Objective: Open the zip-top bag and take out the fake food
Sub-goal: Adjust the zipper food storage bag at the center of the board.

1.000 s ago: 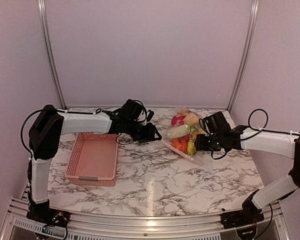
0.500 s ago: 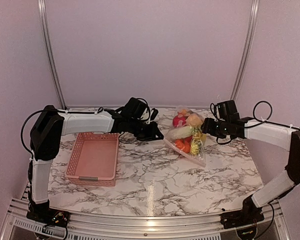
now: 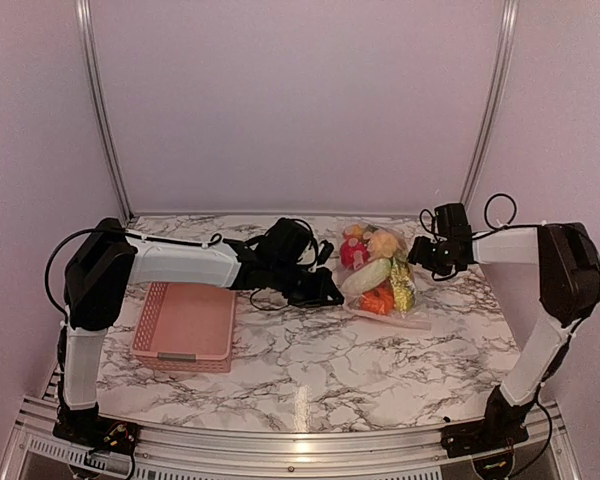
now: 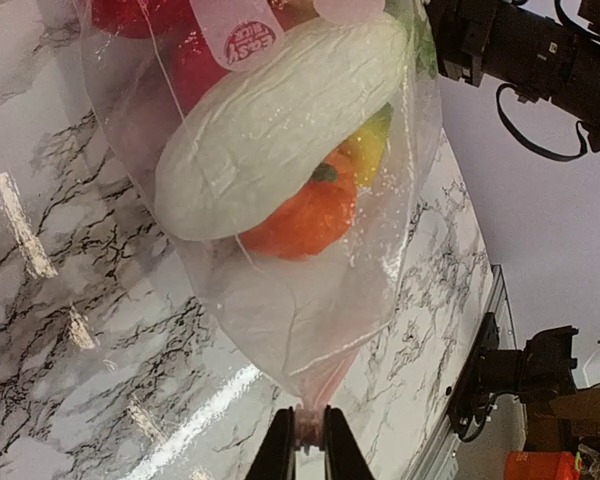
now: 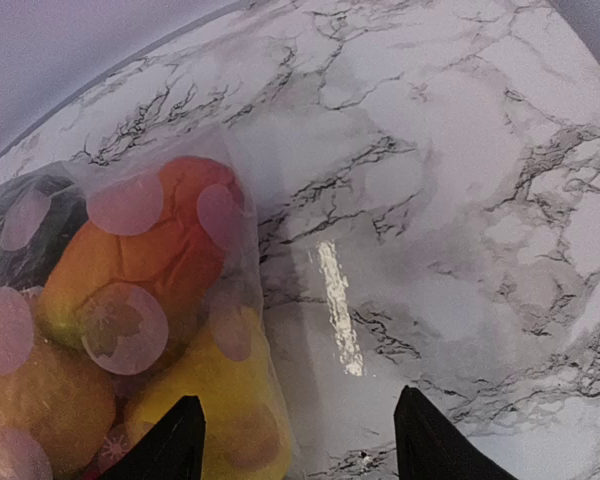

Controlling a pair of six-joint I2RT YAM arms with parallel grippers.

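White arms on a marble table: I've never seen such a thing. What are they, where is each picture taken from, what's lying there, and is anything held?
They are two robot arms bolted at the near edge of the table, each ending in a two-finger hand. The wide picture comes from a fixed camera above and behind them. The other two come from a camera on each wrist. On the table are a pink basket and a clear zip-top bag of fake food: a whitish vegetable, an orange piece, and yellow and red ones. The left hand is pinched shut on a corner of the bag. The right hand stands open beside the bag, holding nothing.
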